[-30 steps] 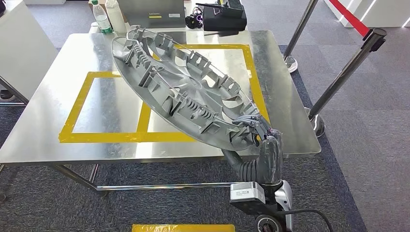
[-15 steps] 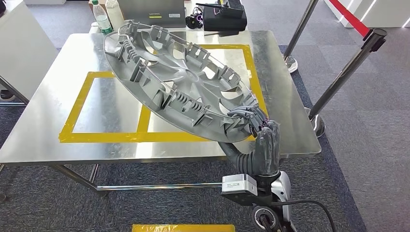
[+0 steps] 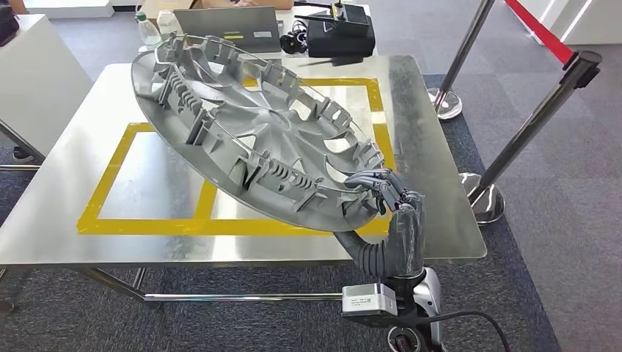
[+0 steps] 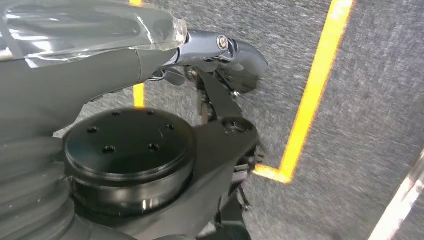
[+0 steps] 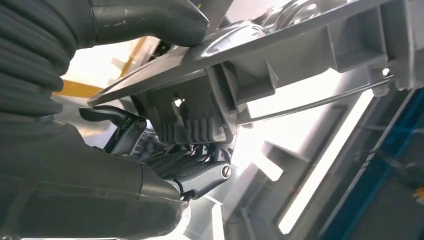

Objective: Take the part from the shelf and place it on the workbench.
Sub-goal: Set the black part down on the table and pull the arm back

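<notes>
The part is a large grey wheel cover [image 3: 249, 139] with its ribbed inner side toward me. It hangs tilted over the steel workbench [image 3: 154, 176], above the yellow tape rectangles [image 3: 110, 183]. My right hand [image 3: 392, 202] grips the cover's near right rim from below, close to the bench's front right corner. The right wrist view has the thumb pressed on one side of the wheel cover's rim [image 5: 300, 40] and the fingers [image 5: 200, 175] curled into its clips. My left hand [image 4: 200, 45] hangs over the carpet and holds nothing.
Two stanchion posts [image 3: 543, 110] with a red belt stand to the right of the bench. At the bench's far edge sit a laptop [image 3: 227, 22], a black device [image 3: 337, 29] and a bottle [image 3: 147, 29]. A white cabinet [image 3: 29, 81] stands at the left. Yellow tape [image 4: 310, 95] marks the carpet.
The wheel cover has shifted only slightly over the bench, still held by my right hand. The whole view has shifted slightly too.
</notes>
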{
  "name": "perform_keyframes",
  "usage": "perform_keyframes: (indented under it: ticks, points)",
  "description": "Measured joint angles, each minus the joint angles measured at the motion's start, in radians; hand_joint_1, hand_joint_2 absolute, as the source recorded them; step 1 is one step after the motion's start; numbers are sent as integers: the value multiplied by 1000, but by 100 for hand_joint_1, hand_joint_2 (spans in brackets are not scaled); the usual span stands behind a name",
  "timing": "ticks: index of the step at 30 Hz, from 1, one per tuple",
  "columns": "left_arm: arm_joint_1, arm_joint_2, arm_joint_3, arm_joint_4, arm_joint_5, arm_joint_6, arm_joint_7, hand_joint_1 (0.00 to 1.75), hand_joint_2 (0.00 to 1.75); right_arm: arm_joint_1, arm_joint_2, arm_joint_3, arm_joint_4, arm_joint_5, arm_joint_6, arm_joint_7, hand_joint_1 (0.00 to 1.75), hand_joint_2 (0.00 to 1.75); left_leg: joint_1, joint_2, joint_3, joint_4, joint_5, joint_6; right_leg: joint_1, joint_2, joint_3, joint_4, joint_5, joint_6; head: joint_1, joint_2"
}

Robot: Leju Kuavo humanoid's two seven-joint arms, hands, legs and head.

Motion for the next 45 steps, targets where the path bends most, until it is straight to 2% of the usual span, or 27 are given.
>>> perform_keyframes:
  ticks: [1, 4, 7, 11, 14, 16, 30, 35, 40, 45]
  points:
    - [-1, 0, 0, 0, -1, 1, 0, 0, 175, 1, 1, 2, 0, -1, -1, 0, 175, 175, 0, 3, 0, -3, -2, -1, 0, 3, -1, 4, 5, -9, -2, 0]
    - [-4, 0, -1, 0, -1, 4, 0, 0, 175, 0, 2, 5, -1, -4, -3, 2, 175, 175, 1, 5, 12, -25, 1, 4, -3, 9, -3, 3, 4, -15, -7, 0]
    - [-5, -1, -2, 0, -1, 7, 0, 0, 175, 0, 2, 8, -1, -6, -4, 1, 175, 175, 0, 5, 32, -51, 2, 5, 0, 16, 3, 0, -5, -26, -8, 0]
    - [-5, -2, -2, 0, -2, 8, -1, 0, 175, 1, 2, 9, -1, -7, -6, 0, 175, 175, 0, 6, 46, -63, -3, -3, 6, 17, 13, -1, -12, -35, -8, 0]
    - [-5, -3, -2, 0, -5, 9, -1, 0, 175, 3, 2, 11, -1, -7, -12, 0, 175, 175, 1, 6, 48, -64, -3, -21, 6, 17, 17, -1, -12, -35, -8, 0]
    - [-5, -3, -2, 0, -6, 9, -1, 0, 175, 4, 2, 12, -1, -7, -14, -1, 175, 175, 1, 6, 51, -64, -3, -29, 6, 17, 21, -4, -12, -35, -7, 0]
    - [-5, -4, -3, 0, -15, 8, -9, 0, 175, 15, 2, 11, -1, 11, -21, 10, 175, 175, 1, 6, 57, -63, -5, -27, 6, 17, 40, -25, -8, -28, -7, 0]
    - [-5, -4, -3, 0, -18, -3, -12, 0, 175, -1, 2, -4, 18, 70, -22, 62, 175, 175, 1, 6, 58, -63, -6, -25, 6, 17, 42, -27, -8, -27, -7, 0]
    - [-4, -3, -4, 0, -23, -8, -12, 0, 175, -105, 13, -69, 151, 176, 33, 141, 175, 175, 1, 6, 59, -63, -6, -25, 6, 17, 44, -28, -6, -24, -7, 0]
    - [-4, -2, -4, 0, -30, -9, -15, 0, 175, -299, 36, -127, 420, 312, 52, 225, 175, 175, 1, 6, 60, -63, -5, -25, 6, 17, 44, -28, -5, -23, -7, 0]
